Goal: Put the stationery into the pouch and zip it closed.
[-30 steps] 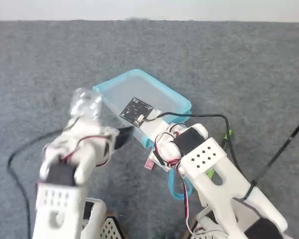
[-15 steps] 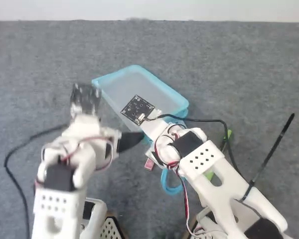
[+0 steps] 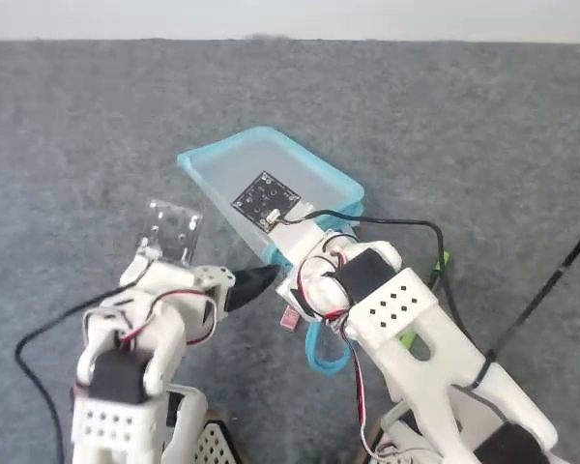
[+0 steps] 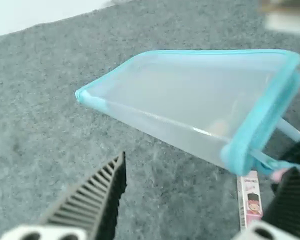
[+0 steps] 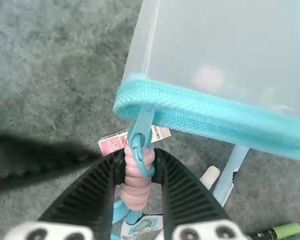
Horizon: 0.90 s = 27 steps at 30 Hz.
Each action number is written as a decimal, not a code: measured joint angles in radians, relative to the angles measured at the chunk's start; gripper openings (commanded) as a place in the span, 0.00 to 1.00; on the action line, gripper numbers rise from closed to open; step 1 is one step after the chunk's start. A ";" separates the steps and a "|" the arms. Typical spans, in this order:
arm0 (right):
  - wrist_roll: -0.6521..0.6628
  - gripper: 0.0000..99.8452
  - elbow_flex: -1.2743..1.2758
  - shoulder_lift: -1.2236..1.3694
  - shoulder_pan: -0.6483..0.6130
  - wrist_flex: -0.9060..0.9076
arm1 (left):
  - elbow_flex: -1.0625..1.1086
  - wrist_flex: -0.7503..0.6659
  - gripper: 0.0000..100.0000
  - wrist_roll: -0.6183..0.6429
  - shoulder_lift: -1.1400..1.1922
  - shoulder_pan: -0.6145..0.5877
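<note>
While the right fingers (image 5: 92,195) press in from both sides on a pink ribbed piece (image 5: 135,187) and the teal zip pull (image 5: 139,134) lying over it, the left fingers (image 4: 97,197) stand wide apart with nothing between them. The pouch (image 3: 271,179), translucent with teal edging, sits on the grey worktop (image 3: 464,126) ahead of both arms. Its zipped end is turned toward the right arm, and the pull hangs from the corner of that end. Whether the zip is open or closed along its length cannot be told. From the left wrist, the pouch (image 4: 190,105) lies beyond the open fingers and apart from them. A faint pinkish shape shows through the pouch's clear wall (image 5: 225,55); what it is cannot be told.

Several things lie outside the pouch. A small pink-and-white labelled piece (image 3: 290,317) lies on the worktop just beside the zipped end, between the two arms. A green marker (image 5: 281,231) lies farther toward the right arm's side, with a white pen-like item (image 5: 209,177) near it. A teal loop (image 3: 324,356) lies on the worktop under the right arm.
</note>
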 measured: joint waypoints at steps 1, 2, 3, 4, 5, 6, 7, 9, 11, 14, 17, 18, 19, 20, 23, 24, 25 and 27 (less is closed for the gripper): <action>0.000 0.01 -0.014 0.000 0.002 0.015 | 0.000 -0.015 0.44 0.000 0.034 0.000; 0.000 0.01 -0.028 0.000 0.003 0.029 | 0.000 -0.032 0.44 0.000 0.064 -0.002; 0.000 0.01 -0.038 0.000 0.003 0.038 | 0.000 -0.044 0.44 0.000 0.091 -0.002; 0.000 0.01 -0.043 0.000 0.003 0.043 | 0.000 -0.057 0.44 0.000 0.112 -0.002; 0.000 0.01 -0.046 0.000 0.003 0.046 | 0.000 -0.068 0.44 0.000 0.127 0.000; 0.000 0.01 -0.049 0.000 0.003 0.048 | 0.000 -0.074 0.44 0.000 0.138 0.000; 0.000 0.01 -0.049 0.000 0.003 0.048 | 0.000 -0.075 0.44 0.000 0.141 0.000; 0.000 0.01 -0.049 0.000 0.003 0.048 | 0.000 -0.083 0.44 0.000 0.144 0.000; 0.000 0.01 -0.049 0.000 0.002 0.048 | 0.000 -0.086 0.44 0.000 0.146 -0.002; 0.000 0.01 -0.060 0.000 -0.002 0.071 | 0.026 -0.114 0.44 0.000 0.146 -0.002; 0.000 0.01 -0.100 0.000 -0.017 0.129 | 0.052 -0.147 0.44 0.000 0.147 -0.002; 0.000 0.01 -0.107 0.000 -0.029 0.141 | 0.054 -0.150 0.44 0.000 0.147 0.002; 0.000 0.01 -0.109 0.000 -0.037 0.149 | 0.054 -0.152 0.44 0.000 0.147 0.002; 0.000 0.01 -0.112 0.000 -0.043 0.152 | 0.054 -0.152 0.44 0.000 0.147 -0.003; 0.008 0.01 -0.114 0.000 -0.054 0.161 | 0.054 -0.163 0.41 0.000 0.147 -0.037; 0.011 0.01 -0.115 0.000 -0.054 0.164 | 0.054 -0.172 0.41 0.000 0.147 -0.044; 0.011 0.01 -0.115 0.000 -0.054 0.164 | 0.061 -0.178 0.41 0.000 0.147 -0.049; 0.011 0.01 -0.115 0.000 -0.054 0.164 | 0.075 -0.190 0.41 0.000 0.149 -0.051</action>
